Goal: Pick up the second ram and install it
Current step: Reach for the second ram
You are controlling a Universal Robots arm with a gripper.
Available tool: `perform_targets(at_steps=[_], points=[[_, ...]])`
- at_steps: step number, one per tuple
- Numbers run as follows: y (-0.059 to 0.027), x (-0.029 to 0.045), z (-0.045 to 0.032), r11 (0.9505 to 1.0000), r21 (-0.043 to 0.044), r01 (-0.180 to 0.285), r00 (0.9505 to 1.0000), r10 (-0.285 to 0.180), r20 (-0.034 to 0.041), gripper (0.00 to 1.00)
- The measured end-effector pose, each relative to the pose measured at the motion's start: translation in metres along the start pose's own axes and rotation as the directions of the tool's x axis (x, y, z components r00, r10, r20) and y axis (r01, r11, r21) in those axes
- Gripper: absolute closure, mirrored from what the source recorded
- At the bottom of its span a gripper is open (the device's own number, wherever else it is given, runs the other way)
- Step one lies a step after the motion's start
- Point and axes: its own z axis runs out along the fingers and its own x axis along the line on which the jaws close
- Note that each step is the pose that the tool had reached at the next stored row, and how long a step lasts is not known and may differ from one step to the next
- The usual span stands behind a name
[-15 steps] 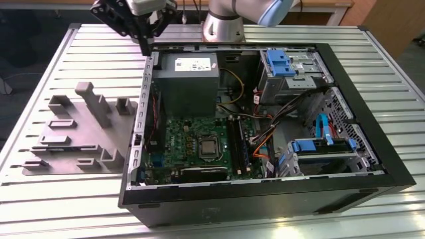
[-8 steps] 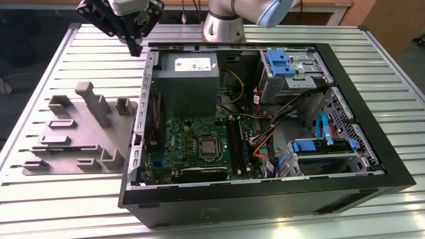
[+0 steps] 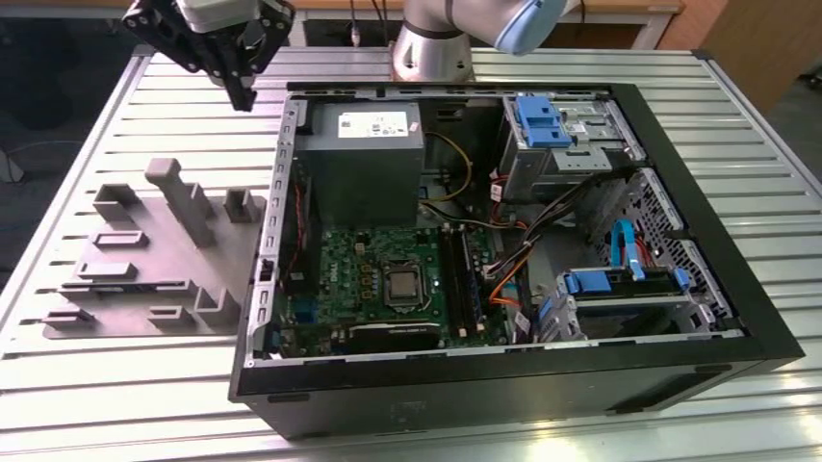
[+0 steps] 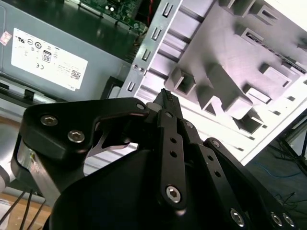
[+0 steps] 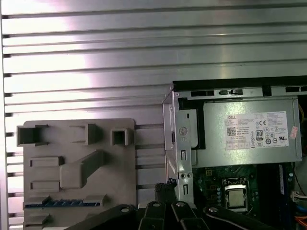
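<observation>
Ribbed metal worktop [image 3: 115,395], dull sheen. Grey blocky fixture [image 5: 76,158] holds the blue second ram [image 5: 62,203] in a slot. Gripper [image 3: 242,98] overhead, jaws closed together, empty.

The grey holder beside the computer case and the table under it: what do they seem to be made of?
The grey holder looks like matte plastic, perhaps printed: dull, uniform grey with blocky shapes. The table looks like bare aluminium: silvery ribbed slats with bright reflections.
</observation>
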Motion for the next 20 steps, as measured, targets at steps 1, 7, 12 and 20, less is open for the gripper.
perform_targets(at_steps=[1,7,12,20], points=[[-0.0006,0.0018,0.0002,1.0,0.0,0.0,1.0,0.0,0.0,0.89],[-0.0053,0.0114,0.0029,1.0,0.0,0.0,1.0,0.0,0.0,0.89],[-0.0095,0.019,0.0054,1.0,0.0,0.0,1.0,0.0,-0.0001,0.89],[-0.0161,0.03,0.0104,1.0,0.0,0.0,1.0,0.0,-0.0001,0.89]])
